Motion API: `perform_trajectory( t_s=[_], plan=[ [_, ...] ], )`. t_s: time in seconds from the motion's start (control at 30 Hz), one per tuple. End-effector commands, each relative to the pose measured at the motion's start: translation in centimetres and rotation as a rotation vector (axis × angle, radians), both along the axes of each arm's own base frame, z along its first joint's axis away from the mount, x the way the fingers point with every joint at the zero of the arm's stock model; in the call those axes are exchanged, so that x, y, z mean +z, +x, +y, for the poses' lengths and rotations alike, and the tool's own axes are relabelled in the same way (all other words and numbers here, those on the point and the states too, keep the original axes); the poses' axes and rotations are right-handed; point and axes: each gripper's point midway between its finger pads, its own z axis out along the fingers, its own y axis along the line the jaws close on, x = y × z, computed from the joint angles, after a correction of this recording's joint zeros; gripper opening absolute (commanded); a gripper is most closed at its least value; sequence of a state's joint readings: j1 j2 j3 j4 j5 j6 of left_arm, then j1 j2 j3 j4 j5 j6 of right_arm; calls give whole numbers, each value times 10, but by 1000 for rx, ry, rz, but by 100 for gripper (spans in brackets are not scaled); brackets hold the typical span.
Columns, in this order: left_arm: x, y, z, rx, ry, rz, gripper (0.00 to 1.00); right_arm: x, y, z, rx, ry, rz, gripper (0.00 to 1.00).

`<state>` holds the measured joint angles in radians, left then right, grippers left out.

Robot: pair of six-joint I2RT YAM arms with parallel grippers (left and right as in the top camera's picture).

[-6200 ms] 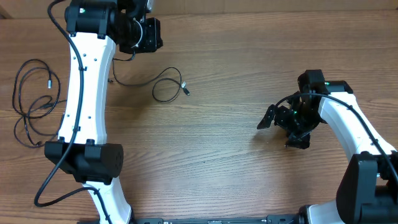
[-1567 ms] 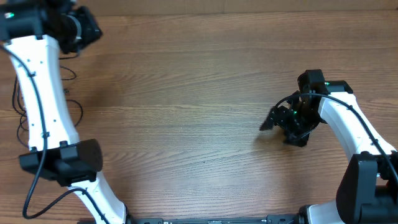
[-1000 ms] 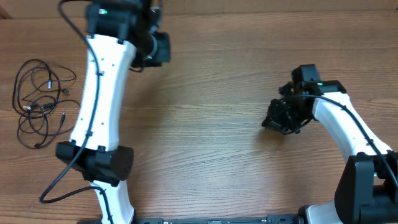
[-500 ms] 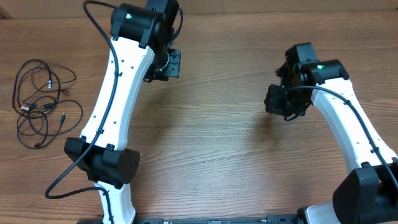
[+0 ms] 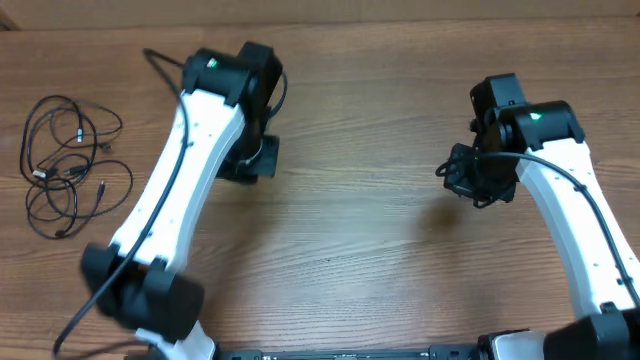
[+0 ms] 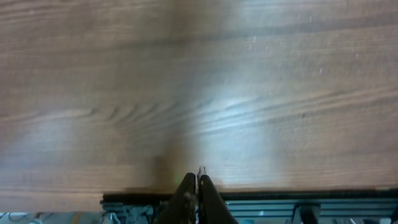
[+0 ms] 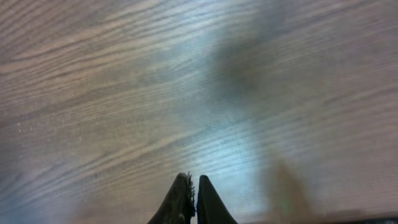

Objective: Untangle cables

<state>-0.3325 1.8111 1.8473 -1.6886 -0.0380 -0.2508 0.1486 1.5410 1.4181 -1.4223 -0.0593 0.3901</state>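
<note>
The cables [image 5: 68,165] lie as a loose bundle of thin black loops with small plugs at the far left of the wooden table, seen only in the overhead view. My left gripper [image 5: 248,165] hangs over bare wood well to the right of them, shut and empty; in the left wrist view its fingertips [image 6: 198,180] press together above the table. My right gripper [image 5: 462,182] is on the right side, far from the cables, also shut with nothing in it [image 7: 191,186].
Bare wooden table [image 5: 350,240] stretches between the two arms. A black rail [image 6: 267,208] runs along the table's near edge in the left wrist view. Thick black arm wiring [image 5: 160,60] loops behind the left arm.
The cable that lay apart near the top middle now lies with the bundle at the left. Since a second ago both arms have swung and drawn back toward the near side, grippers staying shut.
</note>
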Motion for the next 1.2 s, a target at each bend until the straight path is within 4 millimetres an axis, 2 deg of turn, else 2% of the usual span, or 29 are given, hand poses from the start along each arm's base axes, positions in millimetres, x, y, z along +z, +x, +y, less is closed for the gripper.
perform_trajectory(
  t_s=[0.0,0.1,0.27,0.3,0.37,0.4,0.47,0.5,0.53,0.6,0.63,0.73,0.83,1.0,1.03,1.1,1.17],
  plan=[
    [23,-22,12,-10,0,-76,4,18,-9,-4,-28,-9,-61,4],
    [36,-33,18,5,-20,-136,5,23,-18,-2,-16,-2,-101,4],
    [50,-36,19,8,-80,-314,6,35,-27,13,49,25,-242,5],
    [51,-37,19,8,-89,-343,12,37,-29,15,61,25,-266,6],
    [54,-36,21,8,-108,-437,44,44,-33,20,98,14,-343,14],
    [55,-36,23,10,-108,-464,55,45,-33,21,102,11,-353,16],
    [58,-35,31,21,-95,-557,68,53,-34,21,118,-10,-417,30],
    [59,-35,33,25,-90,-583,76,56,-34,20,118,-17,-440,40],
    [61,-36,37,33,-84,-618,89,61,-32,18,115,-26,-468,53],
    [65,-37,44,53,-80,-673,93,67,-27,17,105,-33,-511,72],
    [67,-37,49,70,-78,-700,93,70,-23,16,99,-37,-530,77],
    [73,-39,70,145,-51,-759,93,76,-10,5,63,-105,-586,75],
    [80,-39,90,237,-62,-800,98,84,2,-7,29,-178,-639,71],
    [84,-36,112,332,-72,-826,100,86,5,-4,97,-168,-652,70],
    [84,-36,114,343,-76,-826,100,85,5,-3,117,-150,-646,64],
    [84,-36,116,350,-80,-826,100,83,4,-3,136,-132,-634,46],
    [85,-37,116,345,-79,-830,100,82,-1,-12,112,-133,-619,38]
  ],
)
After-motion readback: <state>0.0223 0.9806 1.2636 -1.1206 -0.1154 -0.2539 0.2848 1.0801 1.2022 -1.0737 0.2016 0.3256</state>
